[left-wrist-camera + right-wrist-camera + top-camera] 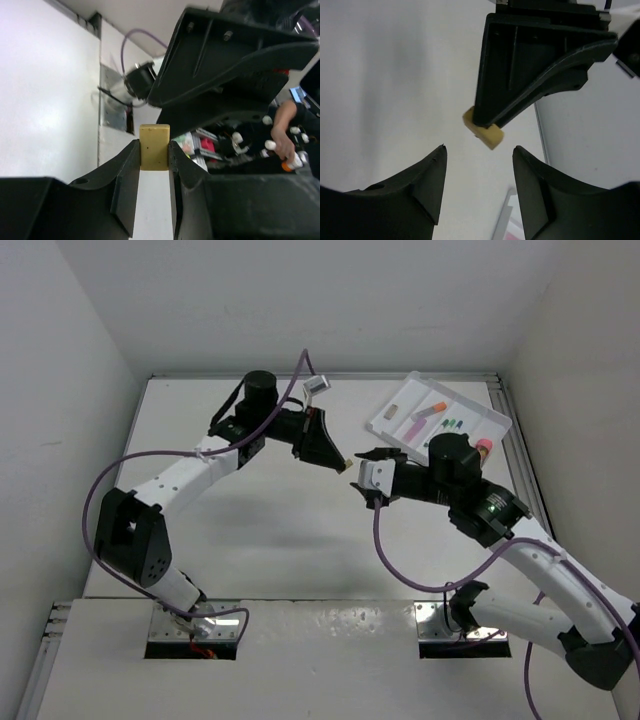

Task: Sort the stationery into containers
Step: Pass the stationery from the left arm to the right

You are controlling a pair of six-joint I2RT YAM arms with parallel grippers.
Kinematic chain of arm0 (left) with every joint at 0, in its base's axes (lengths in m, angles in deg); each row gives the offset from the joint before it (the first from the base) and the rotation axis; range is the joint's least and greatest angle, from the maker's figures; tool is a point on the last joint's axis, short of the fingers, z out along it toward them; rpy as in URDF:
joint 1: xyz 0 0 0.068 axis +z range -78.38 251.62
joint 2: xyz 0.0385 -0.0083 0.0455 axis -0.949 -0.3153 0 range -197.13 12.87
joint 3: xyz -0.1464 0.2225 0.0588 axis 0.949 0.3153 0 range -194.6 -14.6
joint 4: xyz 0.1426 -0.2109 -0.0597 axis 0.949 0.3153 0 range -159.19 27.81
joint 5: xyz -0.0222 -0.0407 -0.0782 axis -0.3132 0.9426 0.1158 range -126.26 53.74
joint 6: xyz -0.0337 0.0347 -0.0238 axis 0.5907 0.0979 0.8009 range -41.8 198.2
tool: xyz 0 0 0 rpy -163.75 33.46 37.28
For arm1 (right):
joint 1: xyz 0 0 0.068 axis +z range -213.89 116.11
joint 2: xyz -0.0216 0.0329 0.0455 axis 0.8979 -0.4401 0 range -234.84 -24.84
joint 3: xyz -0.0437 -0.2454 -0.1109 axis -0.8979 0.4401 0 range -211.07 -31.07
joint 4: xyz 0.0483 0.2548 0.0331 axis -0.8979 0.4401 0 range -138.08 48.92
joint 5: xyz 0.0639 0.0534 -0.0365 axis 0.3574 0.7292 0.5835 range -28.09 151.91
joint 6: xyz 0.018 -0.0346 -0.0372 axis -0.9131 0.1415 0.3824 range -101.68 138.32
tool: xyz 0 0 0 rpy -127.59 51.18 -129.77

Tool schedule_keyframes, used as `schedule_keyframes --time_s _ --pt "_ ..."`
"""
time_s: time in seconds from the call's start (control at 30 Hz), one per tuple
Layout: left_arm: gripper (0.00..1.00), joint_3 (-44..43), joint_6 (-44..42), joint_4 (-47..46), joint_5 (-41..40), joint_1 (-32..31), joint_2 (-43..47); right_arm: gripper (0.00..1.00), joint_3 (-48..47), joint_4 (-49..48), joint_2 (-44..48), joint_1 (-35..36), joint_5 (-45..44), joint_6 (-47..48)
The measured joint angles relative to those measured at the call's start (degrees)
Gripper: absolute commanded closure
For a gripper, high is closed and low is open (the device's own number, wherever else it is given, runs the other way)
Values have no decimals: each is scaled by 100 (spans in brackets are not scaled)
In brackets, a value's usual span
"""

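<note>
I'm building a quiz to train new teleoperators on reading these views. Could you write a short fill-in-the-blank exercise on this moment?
1. The left gripper is shut on a tan ____ block.
2. The right gripper, facing it, has its jaws ____.
3. The white divided tray lies at the far ____ corner of the table.
Missing words: eraser; open; right.
</note>
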Motion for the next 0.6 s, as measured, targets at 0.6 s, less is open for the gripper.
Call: schedule_keyframes --time_s 0.6 --pt "100 278 -940 1086 328 -415 -42 55 -13 1259 87 282 120 1318"
